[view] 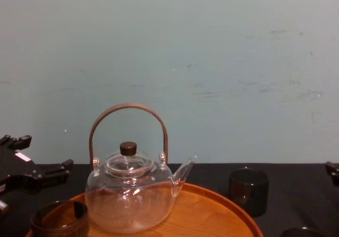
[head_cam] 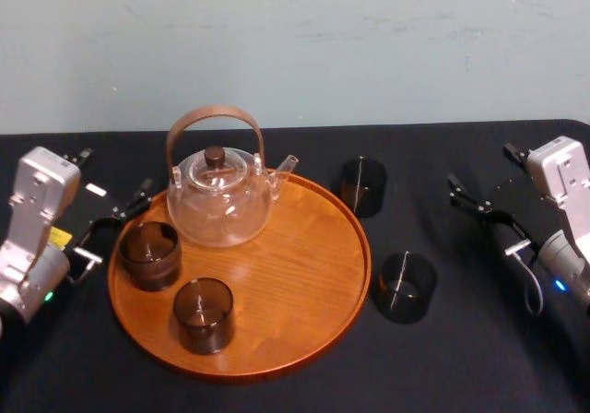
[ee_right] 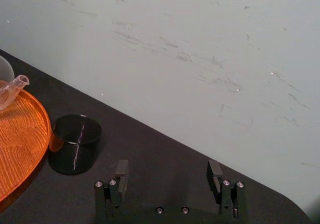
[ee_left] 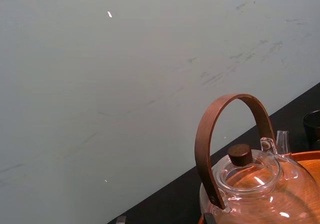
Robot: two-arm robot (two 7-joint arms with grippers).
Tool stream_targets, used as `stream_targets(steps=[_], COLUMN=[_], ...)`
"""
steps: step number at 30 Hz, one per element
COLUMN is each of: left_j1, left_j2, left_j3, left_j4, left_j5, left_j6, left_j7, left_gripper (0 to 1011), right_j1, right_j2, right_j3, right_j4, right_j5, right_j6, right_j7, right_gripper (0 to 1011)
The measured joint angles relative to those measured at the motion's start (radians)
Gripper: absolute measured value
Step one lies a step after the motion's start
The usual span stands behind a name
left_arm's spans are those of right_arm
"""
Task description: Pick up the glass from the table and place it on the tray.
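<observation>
- Near glass [head_cam: 404, 287] and far glass [head_cam: 362, 185] stand on the table [head_cam: 461, 358], right of the tray [head_cam: 295, 256].
- Right gripper [head_cam: 479, 206] gapes wide, empty; left gripper [head_cam: 115, 231] likewise.
- Probably light, slick, breakable: pinch gently across the walls.

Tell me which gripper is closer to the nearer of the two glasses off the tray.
Right. The right gripper sits behind and to the right of that glass; the left gripper is across the tray, at its left rim.
</observation>
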State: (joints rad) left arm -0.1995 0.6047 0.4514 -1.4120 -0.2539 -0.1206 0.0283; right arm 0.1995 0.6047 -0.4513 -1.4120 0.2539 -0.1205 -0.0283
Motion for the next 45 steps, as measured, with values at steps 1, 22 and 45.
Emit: stream_targets(steps=[1,22,45], left_j1=[0.000,0.000,0.000], left_j2=[0.000,0.000,0.000], left_j3=[0.000,0.000,0.000], left_j4=[0.000,0.000,0.000], left_j5=[0.000,0.000,0.000], left_j6=[0.000,0.000,0.000], left_j7=[0.000,0.000,0.000], left_gripper=[1001,1001,1001], right_j1=[0.000,0.000,-0.066], right_j2=[0.000,0.000,0.054], right_j3=[0.000,0.000,0.041], right_j4=[0.000,0.000,-0.083], right_j5=[0.000,0.000,0.035], right_j6=[0.000,0.000,0.014], right_j7=[0.000,0.000,0.091], right_gripper=[1002,1002,1002])
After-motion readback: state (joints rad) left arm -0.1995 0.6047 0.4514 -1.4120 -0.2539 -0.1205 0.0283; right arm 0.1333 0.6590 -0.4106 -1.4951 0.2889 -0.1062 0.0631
